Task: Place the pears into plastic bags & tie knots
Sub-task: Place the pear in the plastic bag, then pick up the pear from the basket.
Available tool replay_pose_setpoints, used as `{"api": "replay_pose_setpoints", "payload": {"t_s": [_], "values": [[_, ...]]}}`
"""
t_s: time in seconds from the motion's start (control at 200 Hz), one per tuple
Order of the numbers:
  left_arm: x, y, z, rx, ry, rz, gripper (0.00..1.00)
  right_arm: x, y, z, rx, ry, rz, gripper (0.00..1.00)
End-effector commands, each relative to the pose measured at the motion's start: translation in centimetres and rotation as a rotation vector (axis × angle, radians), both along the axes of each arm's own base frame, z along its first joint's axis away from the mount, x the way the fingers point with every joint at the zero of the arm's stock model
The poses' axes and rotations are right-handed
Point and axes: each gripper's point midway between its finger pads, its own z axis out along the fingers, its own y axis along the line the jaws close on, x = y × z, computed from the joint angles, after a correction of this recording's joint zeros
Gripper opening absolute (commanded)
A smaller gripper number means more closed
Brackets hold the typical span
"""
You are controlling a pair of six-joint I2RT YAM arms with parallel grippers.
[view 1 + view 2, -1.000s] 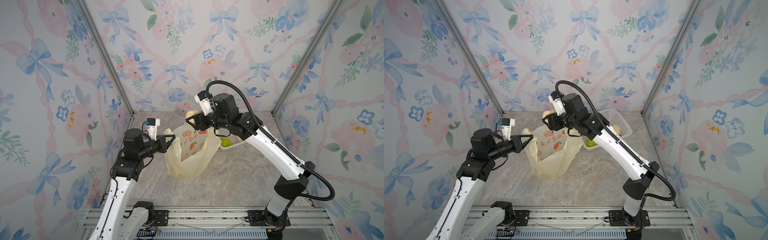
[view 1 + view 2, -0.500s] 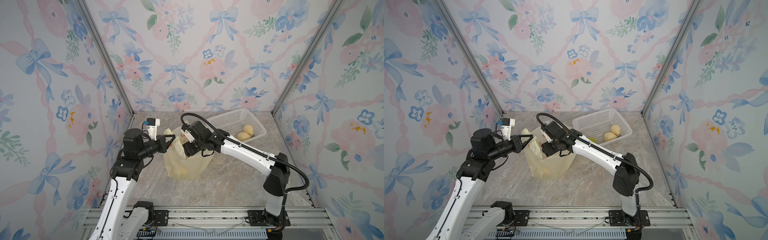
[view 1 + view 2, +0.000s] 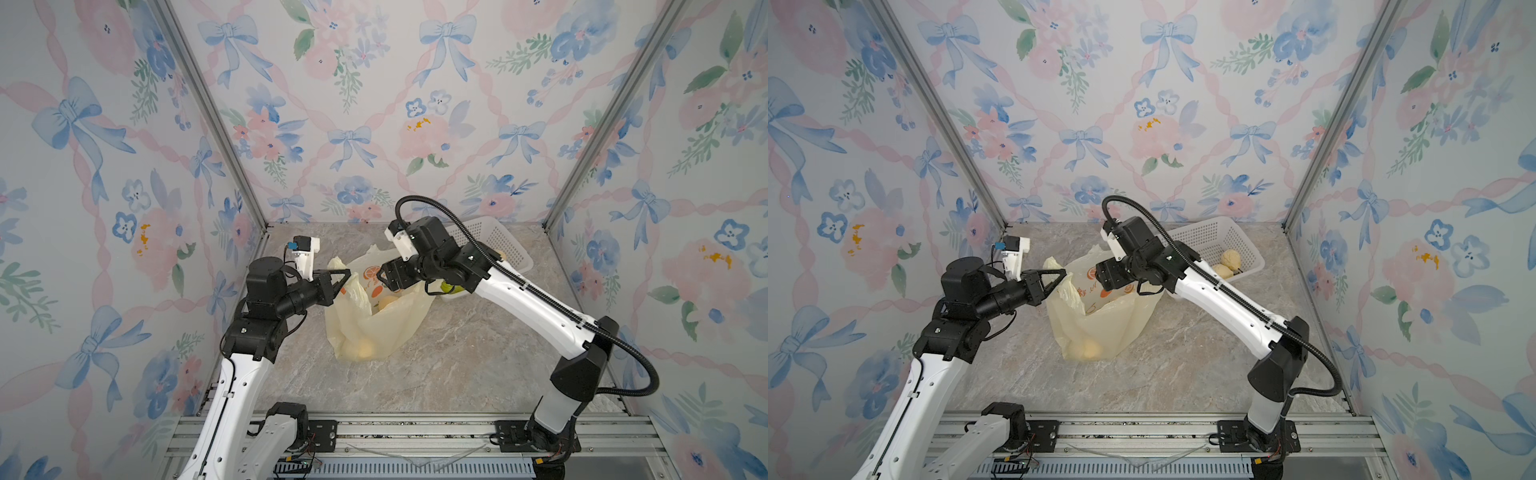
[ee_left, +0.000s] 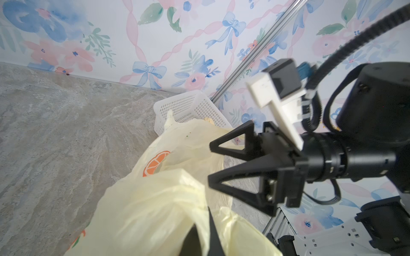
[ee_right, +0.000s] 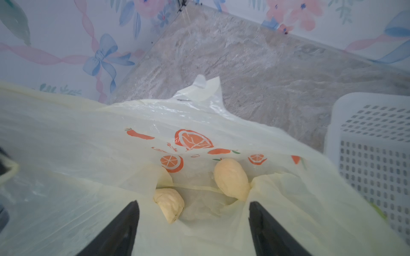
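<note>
Both at the plastic bag: pressing the left gripper's fingers together on the rim at its own side and holding that edge up; spreading the right gripper's fingers wide over the open mouth, gripping nothing. Looking down from the right wrist onto two cream pears inside, with the bag slumping on the marbled table and the white basket just beside it.

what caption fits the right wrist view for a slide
Open right gripper over the plastic bag, two pale pears inside, white basket beside it.
</note>
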Motion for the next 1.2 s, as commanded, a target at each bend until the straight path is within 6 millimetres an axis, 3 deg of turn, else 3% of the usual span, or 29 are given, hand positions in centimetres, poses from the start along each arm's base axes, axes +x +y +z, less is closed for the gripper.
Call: {"api": "replay_pose_setpoints", "payload": {"t_s": [0.0, 0.13, 0.315, 0.395, 0.5, 0.635, 0.765, 1.025, 1.195], "values": [[-0.2, 0.1, 0.2, -0.002, -0.021, 0.009, 0.0, 1.0, -3.9, 5.4, 0.116, -0.049, -0.065, 0.79], [-0.1, 0.2, 0.3, -0.001, -0.023, 0.012, 0.0, 3.4, -8.1, 6.1, 0.162, -0.032, -0.148, 0.79], [-0.1, 0.3, 0.2, 0.002, -0.025, 0.017, 0.0, 6.8, -15.5, 3.4, 0.124, 0.013, -0.343, 0.78], [0.0, 0.3, 0.1, 0.001, -0.02, 0.018, 0.0, 8.1, -18.4, 1.2, 0.094, 0.047, -0.416, 0.78], [0.0, 0.2, 0.2, 0.001, -0.022, 0.016, 0.0, 9.5, -21.7, -4.5, -0.114, 0.134, -0.486, 0.77], [0.1, 0.2, 0.4, 0.001, -0.025, 0.017, 0.0, 9.4, -20.7, -12.0, -0.239, 0.33, -0.359, 0.74], [0.0, 0.3, 0.4, 0.001, -0.028, 0.02, 0.0, 9.2, -20.2, -16.6, -0.326, 0.421, -0.292, 0.74], [0.0, 0.3, 0.4, -0.001, -0.025, 0.025, 0.0, 9.0, -18.4, -23.8, -0.432, 0.566, -0.204, 0.8], [0.1, 0.4, 0.6, -0.003, -0.025, 0.028, 0.0, 10.4, -18.2, -26.8, -0.465, 0.585, -0.218, 0.8]]}}
